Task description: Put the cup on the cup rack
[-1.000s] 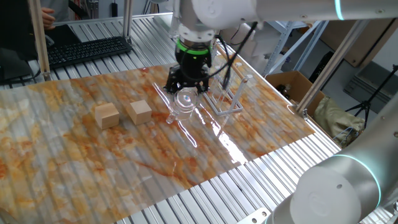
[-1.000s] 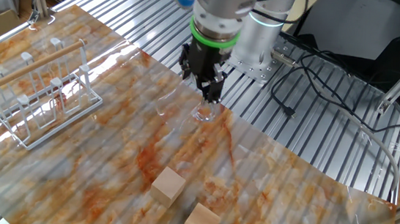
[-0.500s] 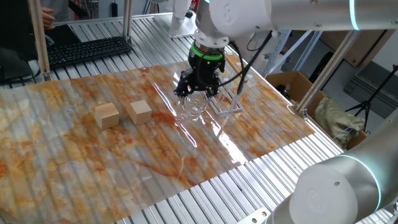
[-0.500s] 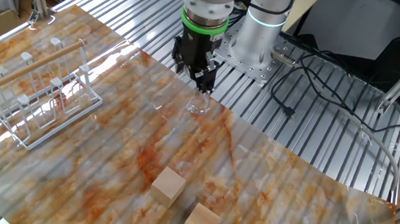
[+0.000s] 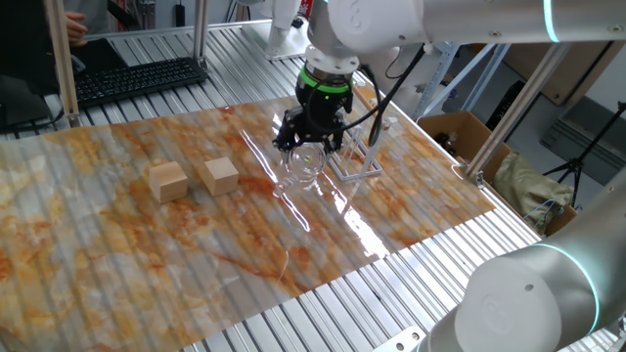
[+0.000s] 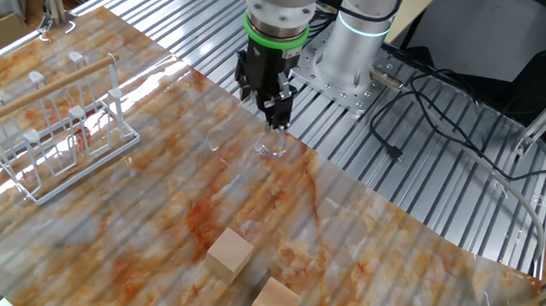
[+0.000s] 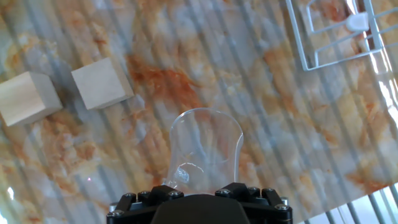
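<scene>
The clear cup (image 5: 303,164) hangs from my gripper (image 5: 311,143), which is shut on its base end. The cup is held tilted a little above the marbled mat, its round rim pointing away from the hand in the hand view (image 7: 206,144). It also shows under the fingers in the other fixed view (image 6: 273,144). The cup rack (image 5: 363,154), thin whitish pegs on a wire base, stands just right of the cup. It is far left in the other fixed view (image 6: 59,130) and its corner shows top right in the hand view (image 7: 333,37).
Two tan wooden cubes (image 5: 168,181) (image 5: 221,176) sit on the mat left of the cup; they also show in the hand view (image 7: 25,98) (image 7: 101,83). A keyboard (image 5: 137,78) lies at the back left. A cardboard box (image 5: 460,132) stands off the table's right side.
My gripper has carried the cup to the right, closer to the rack, mostly in the first half second. It has hardly moved since.
</scene>
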Available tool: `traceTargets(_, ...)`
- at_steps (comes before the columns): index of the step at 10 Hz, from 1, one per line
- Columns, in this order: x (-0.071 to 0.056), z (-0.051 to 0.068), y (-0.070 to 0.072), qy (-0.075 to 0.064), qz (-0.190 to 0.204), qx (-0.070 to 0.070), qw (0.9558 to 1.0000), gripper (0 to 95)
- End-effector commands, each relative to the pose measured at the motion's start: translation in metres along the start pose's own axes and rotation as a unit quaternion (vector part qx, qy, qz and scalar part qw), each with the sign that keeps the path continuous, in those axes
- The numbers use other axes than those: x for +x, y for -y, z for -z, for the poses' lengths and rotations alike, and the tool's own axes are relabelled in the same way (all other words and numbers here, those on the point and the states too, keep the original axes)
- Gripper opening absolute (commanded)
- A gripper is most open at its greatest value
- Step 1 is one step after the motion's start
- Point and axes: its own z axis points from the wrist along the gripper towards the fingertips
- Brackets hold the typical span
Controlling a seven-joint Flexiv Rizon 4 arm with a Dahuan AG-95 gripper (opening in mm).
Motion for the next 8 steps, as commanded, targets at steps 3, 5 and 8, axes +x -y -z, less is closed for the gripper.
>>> traceTargets(3,0.0001,0.0012,0.0004,0.002,-0.047,0.009,0.9989,0.0)
traceTargets(5,0.0001,0.0012,0.0004,0.007,-0.064,0.013,0.9978,0.0)
traceTargets(8,0.0001,0.0012,0.0004,0.013,-0.085,0.014,0.9962,0.0)
